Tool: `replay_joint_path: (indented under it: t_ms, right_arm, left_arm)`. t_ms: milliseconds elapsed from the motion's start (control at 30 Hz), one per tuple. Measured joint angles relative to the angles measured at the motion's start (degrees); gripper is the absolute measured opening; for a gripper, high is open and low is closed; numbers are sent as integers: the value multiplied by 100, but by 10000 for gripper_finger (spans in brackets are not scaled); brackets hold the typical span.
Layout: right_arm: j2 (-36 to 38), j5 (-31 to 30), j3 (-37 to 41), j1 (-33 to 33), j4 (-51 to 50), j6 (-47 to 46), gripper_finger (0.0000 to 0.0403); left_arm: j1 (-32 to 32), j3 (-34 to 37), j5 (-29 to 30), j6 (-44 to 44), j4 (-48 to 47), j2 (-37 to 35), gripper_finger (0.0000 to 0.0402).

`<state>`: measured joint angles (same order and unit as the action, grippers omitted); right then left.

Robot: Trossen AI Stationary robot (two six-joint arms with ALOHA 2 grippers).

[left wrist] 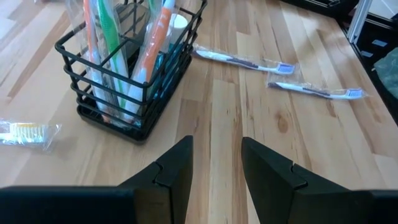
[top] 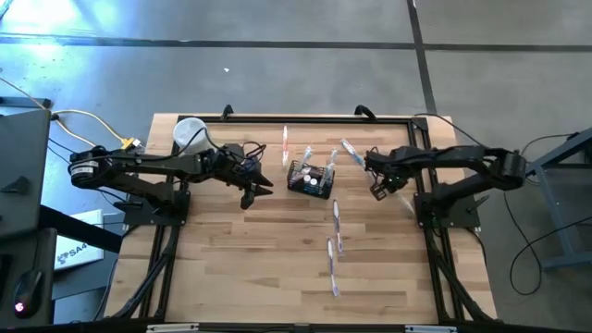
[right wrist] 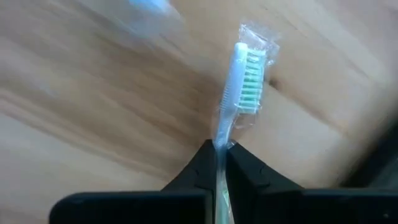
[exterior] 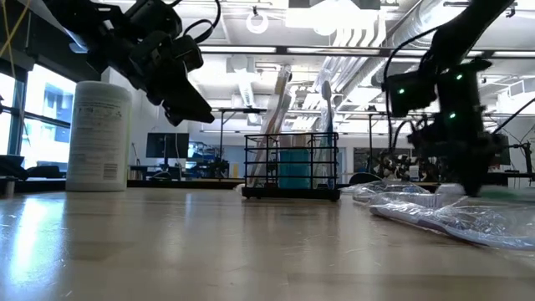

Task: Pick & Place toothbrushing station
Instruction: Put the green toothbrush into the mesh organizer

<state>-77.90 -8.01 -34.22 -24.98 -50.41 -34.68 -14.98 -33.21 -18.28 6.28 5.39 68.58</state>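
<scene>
Caddy (top: pixel 310 177) sits upright mid-worktop (top: pixel 231 268), already holding several brushes, so it's the drop target. Right hand (right wrist: pixel 220 148) pinches a wrapped toothbrush (right wrist: pixel 239 87) by the neck, head pointing away — probably gripped high so it can go in handle-first. It hangs just right of the caddy. Left hand (left wrist: pixel 214 165) is spread, empty, hovering just left of the caddy, clear of it. More wrapped brushes (top: pixel 335 242) lie loose nearer the front.
</scene>
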Motion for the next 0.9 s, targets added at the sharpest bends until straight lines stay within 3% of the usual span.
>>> replay_joint_path:
  t_ms: [233, 433, 533, 700, 900]
  right_arm:
    - [1006, -464, -331, 1150, -603, -808, 6]
    - [1796, -972, -554, 2549, -67, -1185, 6]
    - [2008, -1255, -646, 3273, 714, -989, 6]
    - [2033, -1994, -651, 4203, 2744, 249, 6]
    - [1575, -3247, -653, 4697, 5283, 2570, 5]
  left_arm:
    - [0, 0, 3, -14, -148, 0, 136]
    - [0, 2, 171, -42, -131, 0, 136]
    - [0, 2, 173, -22, -132, 0, 136]
    - [0, 2, 208, 31, -127, 0, 136]
    - [0, 2, 222, 182, -129, 0, 136]
